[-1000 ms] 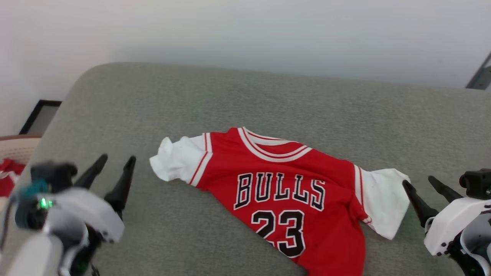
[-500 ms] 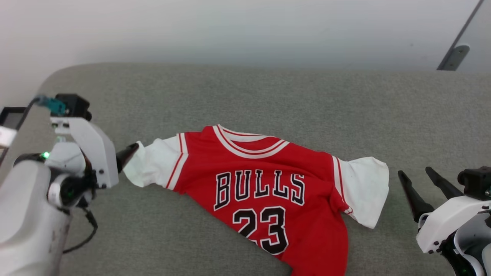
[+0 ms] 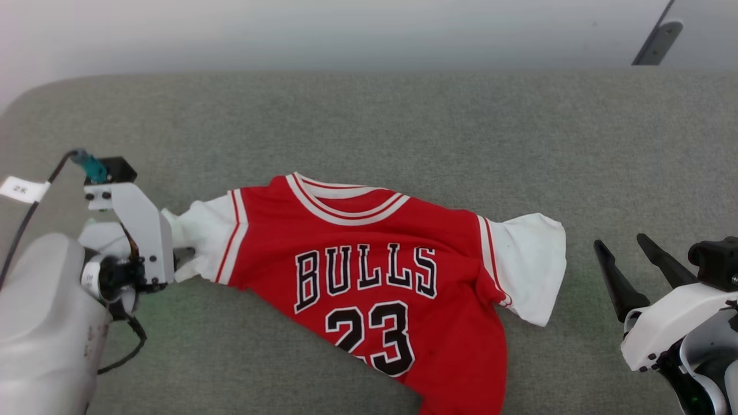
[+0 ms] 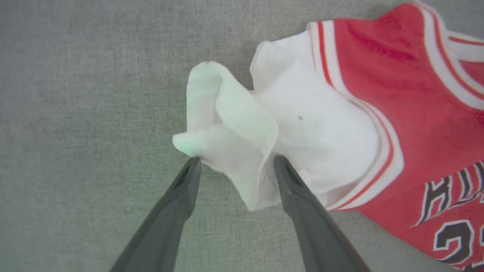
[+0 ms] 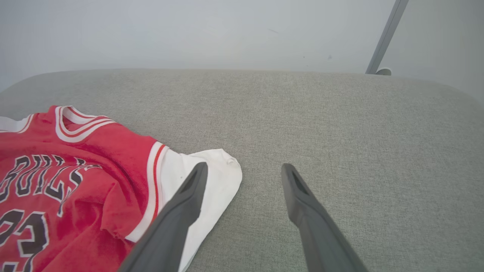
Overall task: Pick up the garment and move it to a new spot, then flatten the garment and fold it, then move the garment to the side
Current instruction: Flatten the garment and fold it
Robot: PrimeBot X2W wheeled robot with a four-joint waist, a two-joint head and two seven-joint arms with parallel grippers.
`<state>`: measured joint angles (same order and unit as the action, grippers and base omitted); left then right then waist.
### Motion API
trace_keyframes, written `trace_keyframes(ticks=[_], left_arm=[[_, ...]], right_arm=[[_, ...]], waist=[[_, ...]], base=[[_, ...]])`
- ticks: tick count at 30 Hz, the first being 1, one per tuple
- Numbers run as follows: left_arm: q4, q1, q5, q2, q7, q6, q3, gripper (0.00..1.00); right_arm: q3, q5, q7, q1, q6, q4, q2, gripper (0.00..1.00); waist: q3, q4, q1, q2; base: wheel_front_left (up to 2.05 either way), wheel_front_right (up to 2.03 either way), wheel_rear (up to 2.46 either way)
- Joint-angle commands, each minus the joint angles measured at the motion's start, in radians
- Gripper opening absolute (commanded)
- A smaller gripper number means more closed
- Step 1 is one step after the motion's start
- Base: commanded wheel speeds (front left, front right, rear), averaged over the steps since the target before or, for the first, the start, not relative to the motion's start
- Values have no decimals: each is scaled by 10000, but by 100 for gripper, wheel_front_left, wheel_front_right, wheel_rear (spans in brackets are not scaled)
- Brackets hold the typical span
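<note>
Grey cushion [image 3: 403, 115] carries the jersey [image 3: 369, 253] face up near its middle; the left gripper [image 4: 236, 160], well apart a second ago, now straddles the crumpled white sleeve [image 4: 234, 124] with fingers wide, probably ready to pinch and lift. Near the other sleeve [image 3: 530, 265] the right gripper [image 3: 621, 242] waits, fingers also wide.

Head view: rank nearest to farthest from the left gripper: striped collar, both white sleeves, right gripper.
1. Left white sleeve, crumpled, at the open fingers of the left gripper.
2. Striped collar, top middle.
3. Right white sleeve, opposite end.
4. Right gripper, lower right.
</note>
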<state>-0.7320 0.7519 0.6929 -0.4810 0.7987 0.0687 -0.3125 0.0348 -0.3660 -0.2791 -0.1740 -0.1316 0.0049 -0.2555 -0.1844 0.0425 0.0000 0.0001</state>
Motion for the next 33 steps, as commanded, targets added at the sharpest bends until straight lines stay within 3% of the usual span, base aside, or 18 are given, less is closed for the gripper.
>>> trace_keyframes(ticks=[1, 9, 10, 11, 13, 24, 33], left_arm=[[-171, 92, -32, 23, -41, -28, -8, 100], [-1680, 363, 29, 226, -567, 171, -65, 100], [-1822, 400, 55, 263, -607, 214, -71, 88], [-1968, 442, 120, 301, -650, 253, -67, 46], [-2176, 491, 137, 343, -757, 375, -143, 0], [-2719, 867, 444, 521, -1096, 607, -487, 0], [-2428, 1333, 795, 815, -1373, 617, -961, 0]], right_arm=[[-43, 54, -18, -22, 18, -77, 52, 100], [-78, 33, -293, -196, 19, -323, 60, 100], [-96, 11, -318, -214, 19, -354, 46, 100], [-107, -11, -333, -220, 19, -374, 39, 100], [-126, -26, -365, -207, 19, -399, 18, 100], [55, -366, -1184, -345, 19, -602, -84, 100], [491, -768, -3052, -1741, 19, 738, -264, 100]], waist=[[-167, 149, 0, -1], [-508, 348, 0, -1], [-538, 363, 0, -1], [-561, 375, 0, -1], [-602, 390, 0, -1], [-741, 151, 0, -1], [-1087, -346, 0, -1]], base=[[0, 0, 0], [0, 0, 0], [0, 0, 0], [0, 0, 0], [0, 0, 0], [0, 0, 0], [0, 0, 0]])
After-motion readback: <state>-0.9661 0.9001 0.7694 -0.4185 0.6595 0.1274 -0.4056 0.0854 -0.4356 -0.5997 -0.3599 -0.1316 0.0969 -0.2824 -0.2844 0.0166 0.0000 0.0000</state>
